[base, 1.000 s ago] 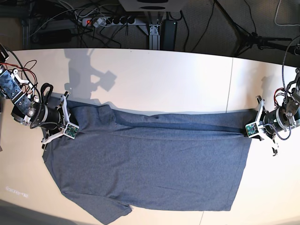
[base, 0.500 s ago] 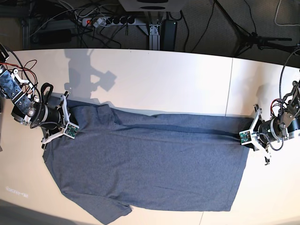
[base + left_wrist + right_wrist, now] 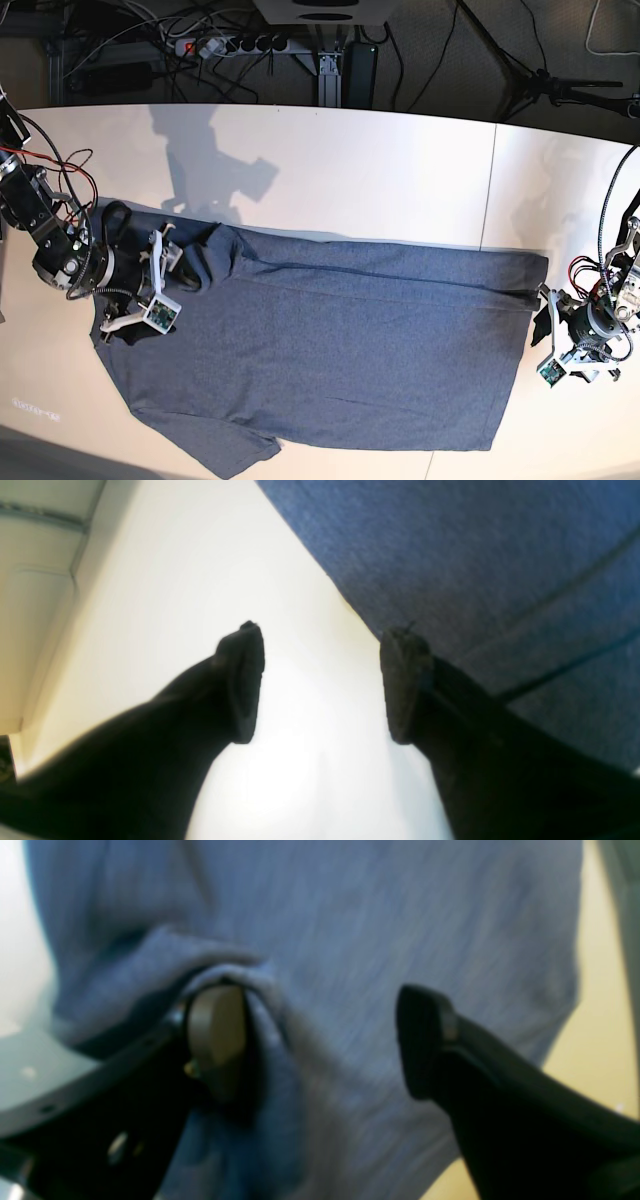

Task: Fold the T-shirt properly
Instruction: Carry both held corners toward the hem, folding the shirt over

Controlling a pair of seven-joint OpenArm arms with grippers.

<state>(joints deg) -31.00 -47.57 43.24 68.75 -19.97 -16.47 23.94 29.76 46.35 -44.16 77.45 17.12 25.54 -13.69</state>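
On the table [image 3: 330, 170] the T-shirt [image 3: 330, 350] lies spread flat. Left tool [image 3: 320, 680] spread, empty beside the hem; right tool [image 3: 320, 1040] spread, cloth draped over one finger [image 3: 217, 1032]. That snag could drag the shoulder crooked.

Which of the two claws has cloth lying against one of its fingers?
The right claw: T-shirt fabric bunches around one finger. The left claw stands open over bare table.

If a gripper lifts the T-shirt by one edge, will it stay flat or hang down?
The T-shirt will probably hang limp: its cloth already bunches over a finger of the right gripper. It looks light, and spread on the smooth table it may slide when pushed.
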